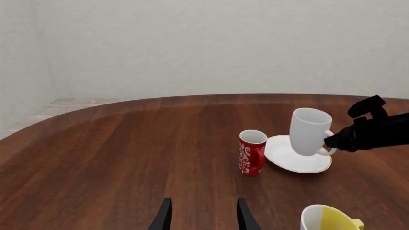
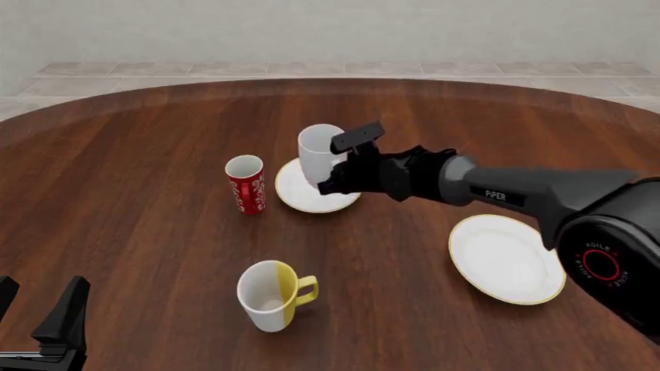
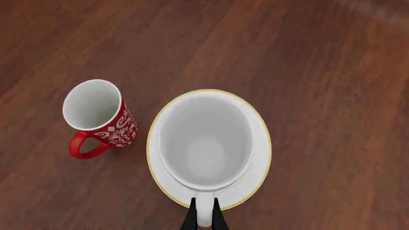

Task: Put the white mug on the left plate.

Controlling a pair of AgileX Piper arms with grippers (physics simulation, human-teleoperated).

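Note:
The white mug [image 2: 318,153] is tall and plain white. My right gripper [image 2: 332,184] is shut on its loop handle and holds it over the left plate [image 2: 292,193], a small white plate with a thin gold rim. The mug leans slightly in the left wrist view [image 1: 309,130], its base low over the plate [image 1: 281,152]; I cannot tell if they touch. In the right wrist view the mug's mouth [image 3: 204,141] covers most of the plate [image 3: 261,143], and the fingers [image 3: 204,218] pinch the handle. My left gripper [image 1: 203,216] is open and empty at the near left [image 2: 42,325].
A red patterned cup [image 2: 246,184] with a red handle stands just left of the small plate, also in the wrist views [image 1: 252,153] [image 3: 96,112]. A white-and-yellow mug [image 2: 270,294] stands nearer me. The larger gold-rimmed plate [image 2: 505,257] lies at the right.

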